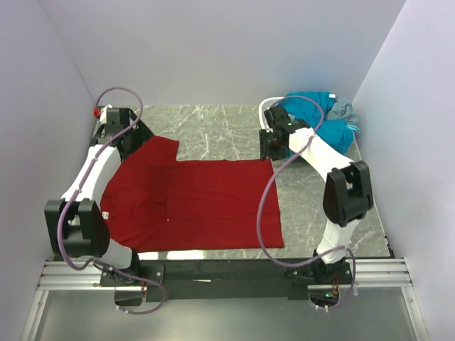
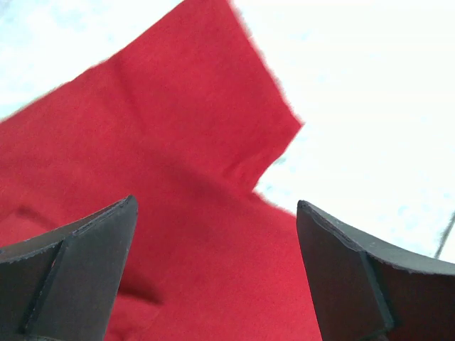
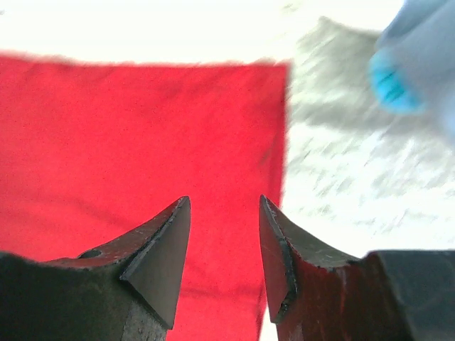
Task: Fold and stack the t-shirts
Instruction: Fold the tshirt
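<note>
Right fingers (image 3: pixel 162 259) near red t-shirt (image 3: pixel 128 142) edge

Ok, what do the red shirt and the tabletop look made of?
Red t-shirt: soft matte cloth, likely cotton; it lies limp and flat with faint creases. Tabletop: grey marble-look surface with pale veins; stone or printed laminate, cannot tell.

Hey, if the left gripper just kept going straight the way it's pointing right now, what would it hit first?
Most likely the dark red t-shirt, near where its sleeve joins the body. The left gripper is open, with only cloth ahead; how far off is unclear.
</note>
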{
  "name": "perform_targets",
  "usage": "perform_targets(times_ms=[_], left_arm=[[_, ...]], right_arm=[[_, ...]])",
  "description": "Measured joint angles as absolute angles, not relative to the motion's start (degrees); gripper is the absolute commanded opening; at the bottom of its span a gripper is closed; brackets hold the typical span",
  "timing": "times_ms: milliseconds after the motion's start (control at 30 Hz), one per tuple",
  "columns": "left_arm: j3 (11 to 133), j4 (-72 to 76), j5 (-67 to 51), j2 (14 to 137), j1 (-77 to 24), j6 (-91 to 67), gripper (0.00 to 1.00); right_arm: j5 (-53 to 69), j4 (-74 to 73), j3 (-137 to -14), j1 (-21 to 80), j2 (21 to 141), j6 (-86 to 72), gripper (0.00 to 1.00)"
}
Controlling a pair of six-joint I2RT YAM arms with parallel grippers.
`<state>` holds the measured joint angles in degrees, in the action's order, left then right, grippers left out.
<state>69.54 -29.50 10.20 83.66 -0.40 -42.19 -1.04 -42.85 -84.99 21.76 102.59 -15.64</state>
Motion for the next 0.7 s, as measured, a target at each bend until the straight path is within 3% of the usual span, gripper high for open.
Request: perform_targets(times_ms=[333,700], left_arm=[[79.0,-26.8,6.8,92.1,-0.4,-38.5,0.99],[87.4,-27.3,7.2,101.5,-0.4,-37.0,0.99]], right_arm=[[-5.0,-36.8,-86.1,18.5,114.0,-14.5,0.51],[-3.5,-31.9,-86.2,15.6,115.8,-15.1,0.51]])
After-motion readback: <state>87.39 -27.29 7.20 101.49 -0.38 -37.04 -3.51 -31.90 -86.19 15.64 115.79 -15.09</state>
